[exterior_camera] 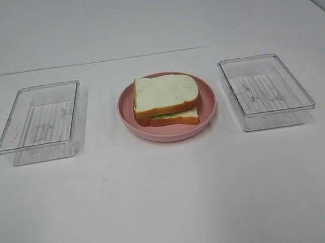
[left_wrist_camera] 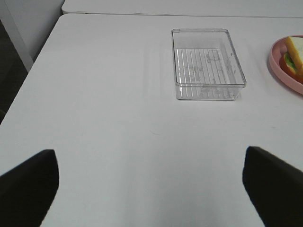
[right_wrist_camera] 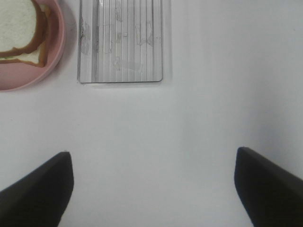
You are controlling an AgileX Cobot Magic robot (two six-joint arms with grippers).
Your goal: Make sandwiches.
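White, smooth surface (exterior_camera: 172, 203) fills the near part of the scene, and nothing lies on it there. Both claws hang above this bare part, outside the high view. The left claw (left_wrist_camera: 150, 187) has its two dark fingers (left_wrist_camera: 28, 187) wide apart and holds nothing; the right claw (right_wrist_camera: 154, 187) also stands apart and is empty.

Farther away, three things stand in one row across the surface. In the middle is the round pink plate (exterior_camera: 208, 109), and on it lies the sandwich of white toy bread slices with orange-brown crust (exterior_camera: 165, 94). Two slices are stacked, with a green leaf visible between them at the near edge; other fillings I cannot see. The top slice sits a little crooked on the lower one, and its long axis runs roughly left to right.

From the left claw the sandwich lies ahead and to the right; from the right claw, ahead and to the left. Neither arm looks clearly nearer.

The left clear plastic rectangular tray (exterior_camera: 17, 124) and the right clear plastic rectangular tray (exterior_camera: 298, 90) stand beside the plate, apart from it. Both are empty, so I judge that the sandwich is finished.
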